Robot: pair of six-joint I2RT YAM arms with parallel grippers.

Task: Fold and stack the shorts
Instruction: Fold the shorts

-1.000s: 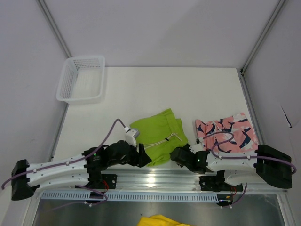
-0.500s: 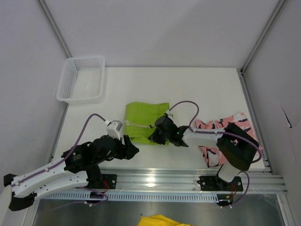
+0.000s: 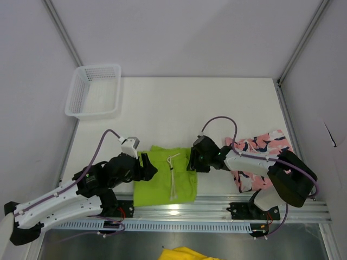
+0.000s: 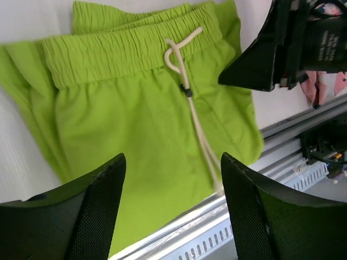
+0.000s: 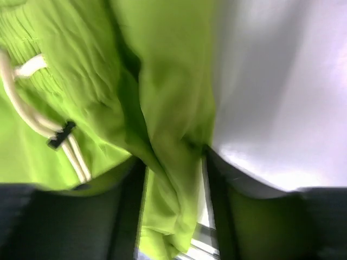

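Here, the right tool point(image 3: 190, 163) reaches leftward, letting go of the green shorts point(image 3: 162, 185).

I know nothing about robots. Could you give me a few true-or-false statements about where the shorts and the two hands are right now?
1. The green shorts lie between the left hand and the right hand, at the near edge of the table. True.
2. The pink shorts are in the white basket. False: they lie on the table beside the right arm, and the basket stands apart at the far left corner.
3. The left hand is clamped on the green shorts. False: its fingers are spread wide over them.
4. A white drawstring lies across the green shorts. True.
5. The right hand has green fabric between its fingers. True.
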